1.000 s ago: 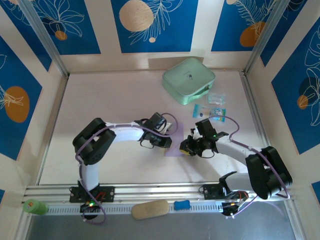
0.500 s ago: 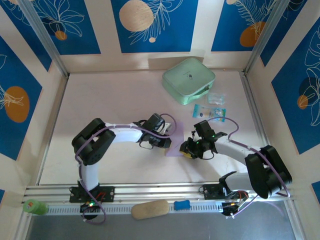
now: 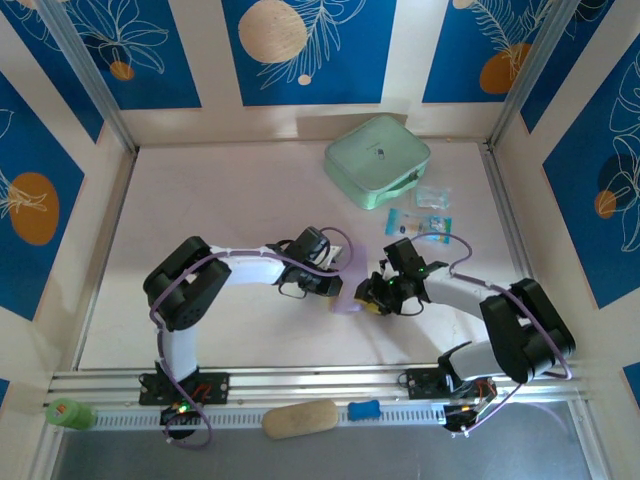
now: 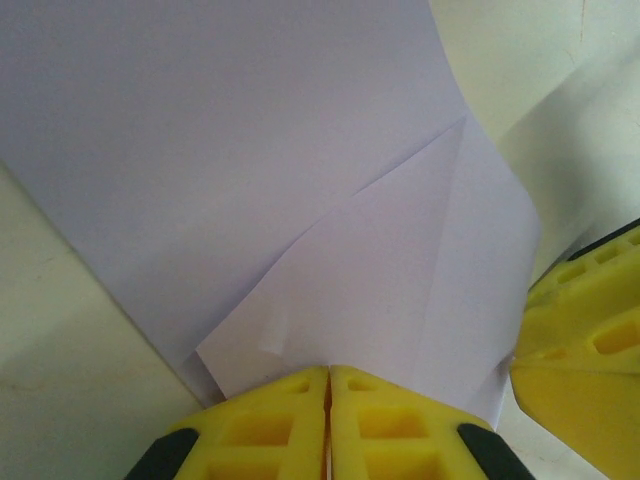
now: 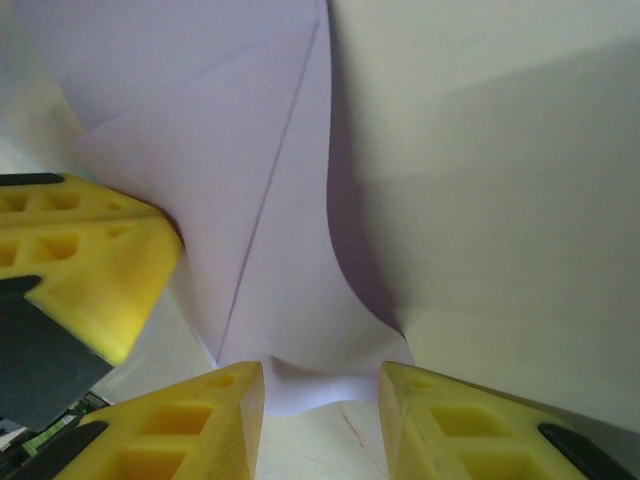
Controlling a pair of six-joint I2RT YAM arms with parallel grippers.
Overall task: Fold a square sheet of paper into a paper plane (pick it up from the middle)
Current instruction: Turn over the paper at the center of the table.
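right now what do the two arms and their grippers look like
The left arm and right arm both have white links between bulky black joint housings, each with a thin purple cable looped along it. The left gripper and right gripper carry bright yellow blocky fingers moulded with rectangular pockets, black at their bases.

Open table (image 3: 200,190) far-L; case (image 3: 377,160) far-R

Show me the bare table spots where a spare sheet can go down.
Far-left table, between the left wall and the mint-green case, is bare. So is the near strip ahead of the front rail. Crowded: the centre, where the left arm and right arm meet over the lavender paper, and the right side by the small packets.
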